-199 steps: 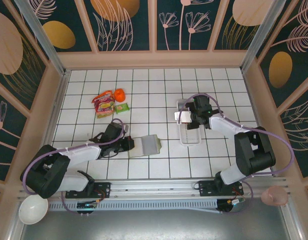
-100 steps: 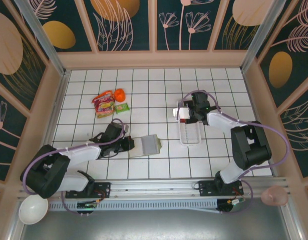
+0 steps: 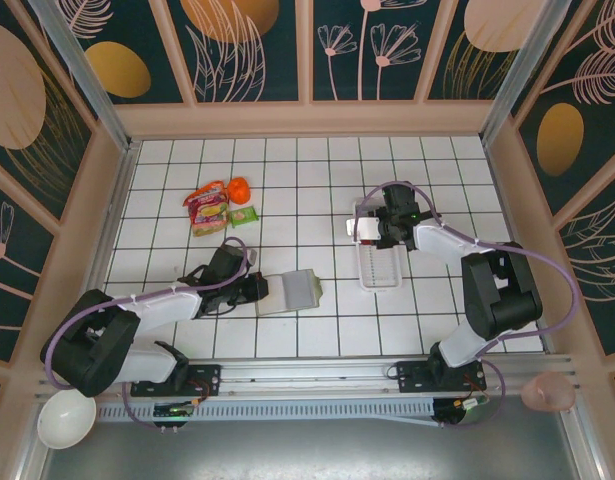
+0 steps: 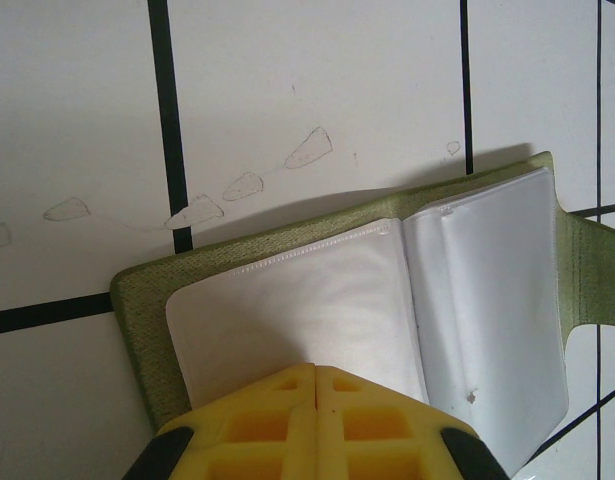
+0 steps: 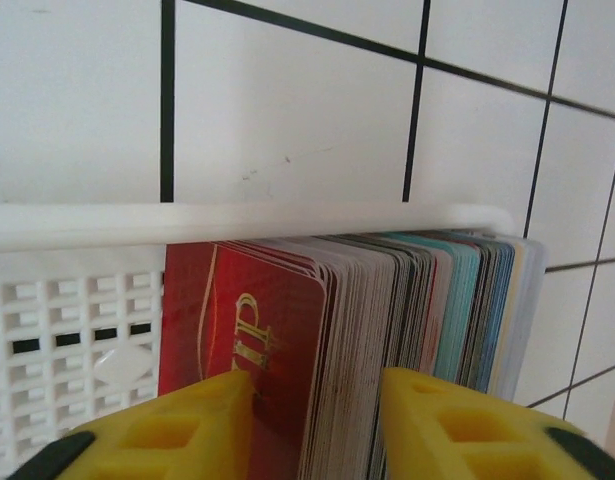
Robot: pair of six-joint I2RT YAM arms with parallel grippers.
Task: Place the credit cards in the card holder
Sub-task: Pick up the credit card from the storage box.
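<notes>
R gripper (image 5: 317, 400) sits at the far end of the white tray (image 5: 237, 222), jaws partway apart w/ a wad of upright credit cards (image 5: 249, 320) between them, red one in front. Can't tell if it's pinching. L gripper (image 4: 315, 378) is closed tight, tips at the near edge of the card holder (image 4: 287, 290), which lies open on the tiles.

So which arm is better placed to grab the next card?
The right. The right gripper straddles the front credit cards standing in the white tray. The left gripper is shut, over the open card holder, away from the tray.
</notes>
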